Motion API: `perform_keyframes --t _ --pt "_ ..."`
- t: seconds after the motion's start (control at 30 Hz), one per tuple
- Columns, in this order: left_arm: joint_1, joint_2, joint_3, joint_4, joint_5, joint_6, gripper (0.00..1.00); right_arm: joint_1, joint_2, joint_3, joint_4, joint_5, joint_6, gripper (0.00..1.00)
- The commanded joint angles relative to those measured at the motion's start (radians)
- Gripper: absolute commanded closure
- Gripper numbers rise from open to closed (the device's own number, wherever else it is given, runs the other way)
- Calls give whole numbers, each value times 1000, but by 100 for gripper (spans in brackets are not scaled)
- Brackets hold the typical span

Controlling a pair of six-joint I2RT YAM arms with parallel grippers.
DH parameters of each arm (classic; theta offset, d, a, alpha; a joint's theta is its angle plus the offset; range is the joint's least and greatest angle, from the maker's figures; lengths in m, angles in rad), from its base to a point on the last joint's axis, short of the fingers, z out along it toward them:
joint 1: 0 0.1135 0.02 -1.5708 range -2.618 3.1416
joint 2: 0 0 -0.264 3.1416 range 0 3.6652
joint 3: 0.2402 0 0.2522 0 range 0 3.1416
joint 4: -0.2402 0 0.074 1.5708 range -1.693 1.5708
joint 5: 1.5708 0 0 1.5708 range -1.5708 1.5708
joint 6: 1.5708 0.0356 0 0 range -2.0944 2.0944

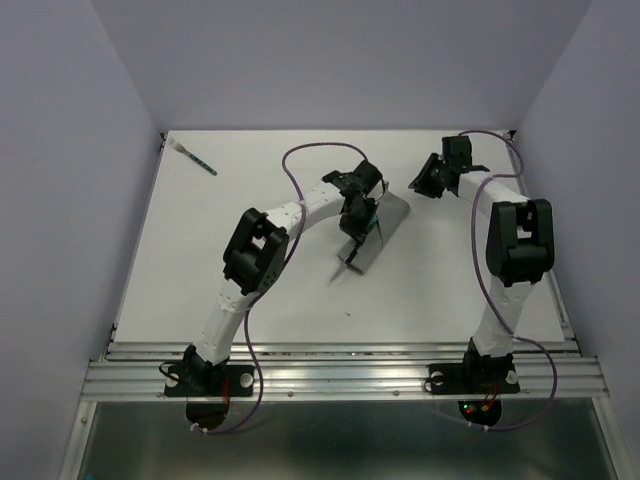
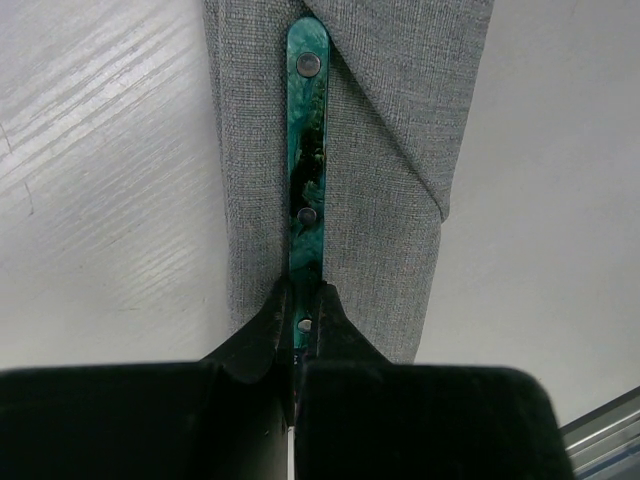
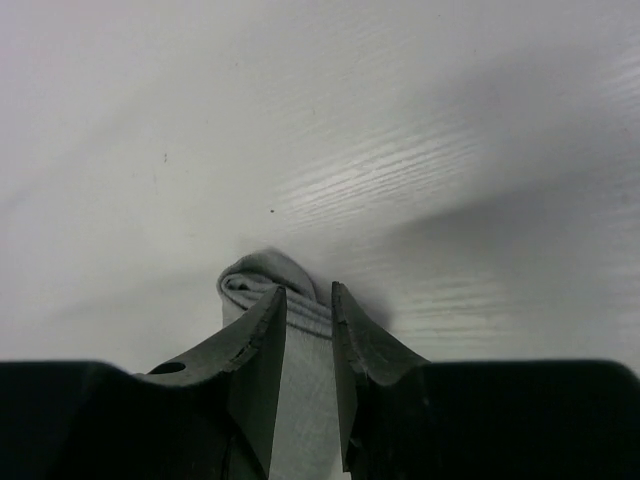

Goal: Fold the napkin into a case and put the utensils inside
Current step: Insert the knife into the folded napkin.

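At table (image 1: 200,270) centre, a teal-handled utensil (image 2: 305,170) is clamped tight by the left gripper (image 2: 303,312), lengthwise over the grey case (image 2: 390,130). Short of the case's far corner, the nearly closed right gripper (image 3: 308,310) is still in the air; it holds nothing. 2nd utensil (image 1: 197,160) is seen far-left.

A white table (image 1: 250,290) with a faint wood grain is shown, on which a folded grey case (image 1: 388,222) is laid slantwise just right of centre and one teal-handled utensil (image 1: 195,158) is laid near the far left corner, well apart from it.
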Motion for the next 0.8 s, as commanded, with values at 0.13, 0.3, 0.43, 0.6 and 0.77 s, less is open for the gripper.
perform_keyframes --t 0.13,0.3,0.43,0.6,0.77 --pt "4 15 44 -9 20 1 100 1 191 178 30 -85 16 73" --pt "10 18 39 -13 17 -2 100 33 211 156 44 -117 -7 73" --pt "13 18 41 -1 31 -10 100 55 202 98 69 -143 -19 73" --pt "13 30 58 2 37 -16 100 73 180 41 105 -180 -20 73" --pt "16 28 61 4 43 -18 100 95 165 0 108 -220 -45 76"
